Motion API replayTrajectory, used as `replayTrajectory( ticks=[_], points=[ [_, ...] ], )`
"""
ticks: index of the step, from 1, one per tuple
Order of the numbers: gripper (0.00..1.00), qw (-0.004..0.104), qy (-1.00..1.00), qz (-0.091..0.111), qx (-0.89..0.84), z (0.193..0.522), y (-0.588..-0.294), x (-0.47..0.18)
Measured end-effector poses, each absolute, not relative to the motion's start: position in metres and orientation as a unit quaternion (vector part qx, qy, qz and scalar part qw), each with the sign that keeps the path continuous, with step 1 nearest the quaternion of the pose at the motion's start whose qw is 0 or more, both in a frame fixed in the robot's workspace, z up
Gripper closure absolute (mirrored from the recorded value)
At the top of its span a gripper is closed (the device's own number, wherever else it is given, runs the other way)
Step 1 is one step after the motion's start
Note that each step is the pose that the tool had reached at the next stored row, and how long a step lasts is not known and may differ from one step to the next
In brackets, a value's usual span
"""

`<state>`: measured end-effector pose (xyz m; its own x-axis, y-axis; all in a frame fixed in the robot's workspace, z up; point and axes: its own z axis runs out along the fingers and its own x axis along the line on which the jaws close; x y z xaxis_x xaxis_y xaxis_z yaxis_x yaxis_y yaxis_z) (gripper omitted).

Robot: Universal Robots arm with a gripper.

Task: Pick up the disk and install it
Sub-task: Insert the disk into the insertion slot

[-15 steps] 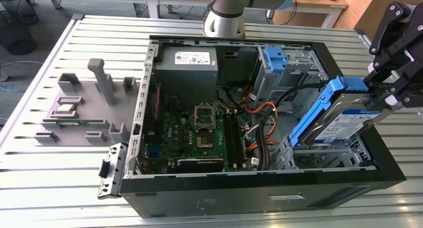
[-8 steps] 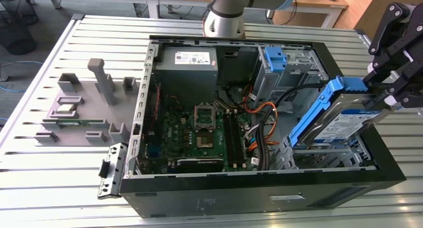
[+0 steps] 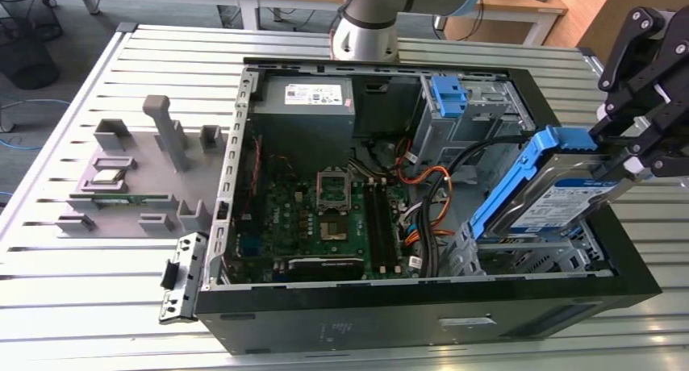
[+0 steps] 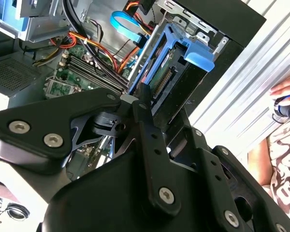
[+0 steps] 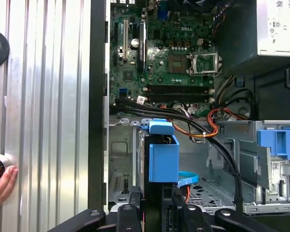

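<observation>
Here the gripper (image 3: 628, 163) clamps the disk (image 3: 544, 200) between its fingers by the upper end, tilted above the drive cage (image 3: 535, 256) in the computer case (image 3: 431, 305), probably so its lower edge meets the bay

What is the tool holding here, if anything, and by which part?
The tool holds the disk, tilted, by its raised end.

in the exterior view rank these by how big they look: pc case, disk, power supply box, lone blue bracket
1. pc case
2. disk, held up in the claw, so being nearer the camera may inflate it
3. power supply box
4. lone blue bracket
</observation>
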<state>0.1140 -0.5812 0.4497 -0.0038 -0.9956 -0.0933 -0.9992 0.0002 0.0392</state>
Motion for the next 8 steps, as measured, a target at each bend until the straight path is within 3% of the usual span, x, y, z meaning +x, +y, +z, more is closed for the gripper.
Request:
replayTrajectory(
  ticks=[8],
  points=[
    [0.65, 0.019, 0.706, 0.047, -0.706, 0.4406, -0.5813, 0.1139]
  ],
)
